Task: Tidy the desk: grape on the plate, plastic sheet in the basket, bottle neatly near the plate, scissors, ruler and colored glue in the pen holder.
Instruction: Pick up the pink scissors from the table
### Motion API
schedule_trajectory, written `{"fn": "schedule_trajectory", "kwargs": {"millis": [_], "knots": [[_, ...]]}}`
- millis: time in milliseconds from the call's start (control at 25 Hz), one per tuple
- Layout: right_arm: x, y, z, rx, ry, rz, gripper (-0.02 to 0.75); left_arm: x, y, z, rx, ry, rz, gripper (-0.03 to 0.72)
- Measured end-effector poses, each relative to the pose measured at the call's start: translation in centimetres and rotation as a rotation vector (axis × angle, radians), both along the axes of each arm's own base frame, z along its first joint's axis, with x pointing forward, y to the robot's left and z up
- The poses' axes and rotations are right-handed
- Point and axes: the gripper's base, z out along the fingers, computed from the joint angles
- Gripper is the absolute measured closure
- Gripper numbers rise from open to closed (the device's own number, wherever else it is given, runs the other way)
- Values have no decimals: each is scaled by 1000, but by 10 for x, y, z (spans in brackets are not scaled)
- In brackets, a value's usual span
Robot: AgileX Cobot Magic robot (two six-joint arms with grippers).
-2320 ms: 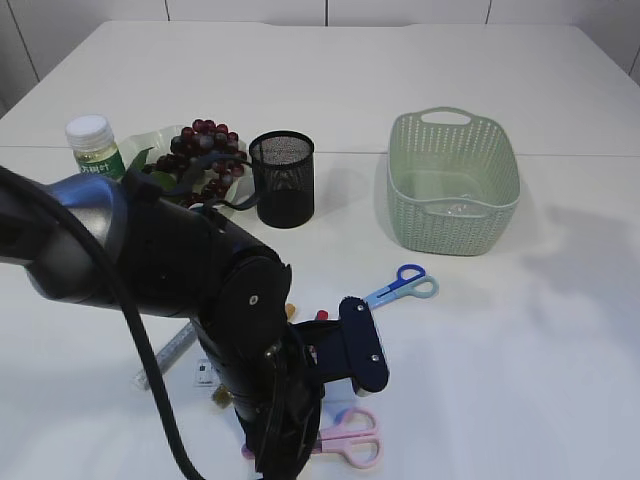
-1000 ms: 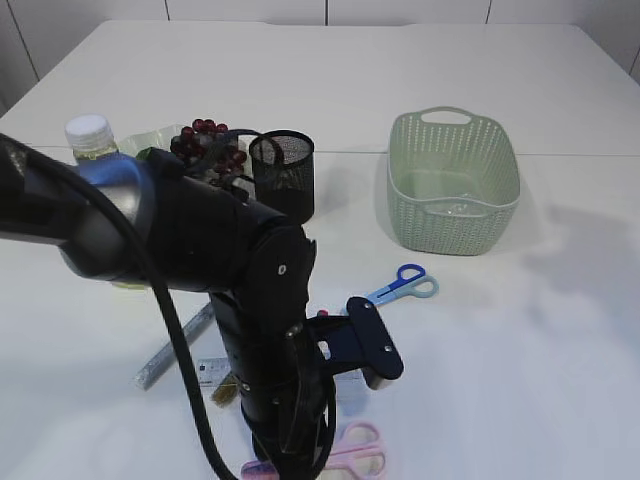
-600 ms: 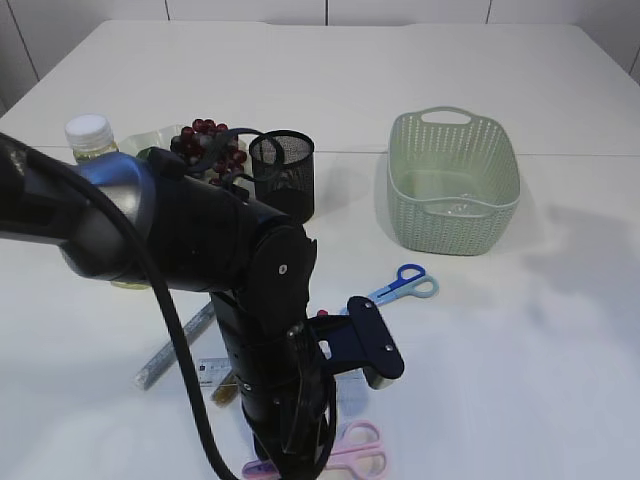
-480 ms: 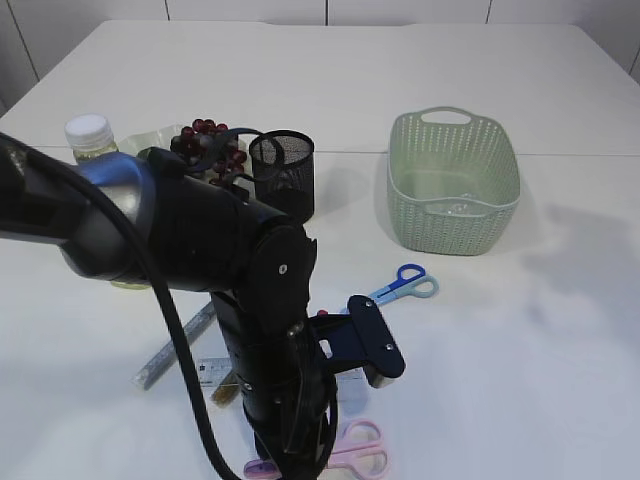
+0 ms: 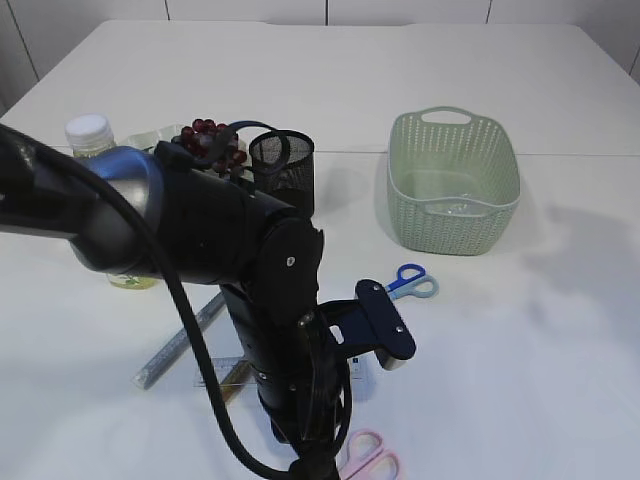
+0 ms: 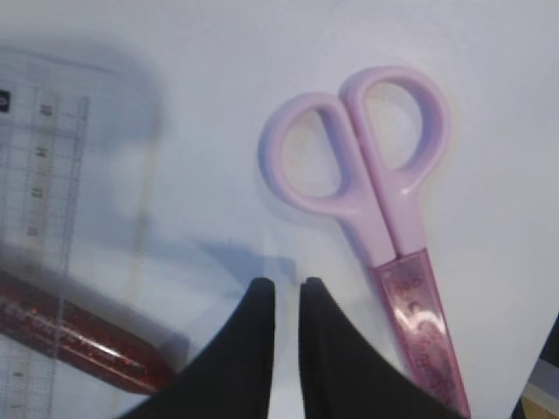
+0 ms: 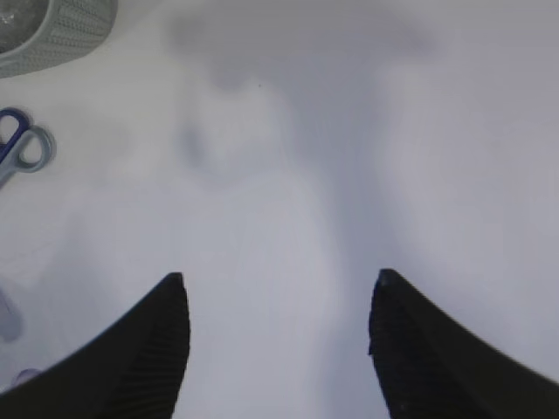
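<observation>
Arm (image 5: pixel 270 330) over scissors (image 5: pixel 370 458) (pink)

We're looking at a staged lab or test bench here: a bare white table (image 5: pixel 560 330) pushed up against plain white wall panels (image 5: pixel 250 10), with nothing homely around it. A black robot arm (image 5: pixel 230 290) with a trailing cable (image 5: pixel 195 370) looms over desk props, a mesh pen holder (image 5: pixel 283 172) and a green plastic basket (image 5: pixel 455 185).
</observation>
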Motion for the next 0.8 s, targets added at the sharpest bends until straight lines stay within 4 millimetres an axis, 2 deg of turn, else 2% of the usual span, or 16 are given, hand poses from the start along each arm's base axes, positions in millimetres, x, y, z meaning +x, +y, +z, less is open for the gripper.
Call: {"fn": "schedule_trajectory", "kwargs": {"millis": [160, 440, 560, 800], "knots": [[0, 0, 0, 0, 0, 0, 231, 2, -2, 2, -8, -2, 34, 604], [0, 0, 0, 0, 0, 0, 232, 6, -7, 12, 1, 11, 172, 518], [0, 0, 0, 0, 0, 0, 231, 0, -10, 16, 29, -14, 189, 493], [0, 0, 0, -1, 0, 0, 231, -15, -16, 19, 101, -54, 220, 378]]}}
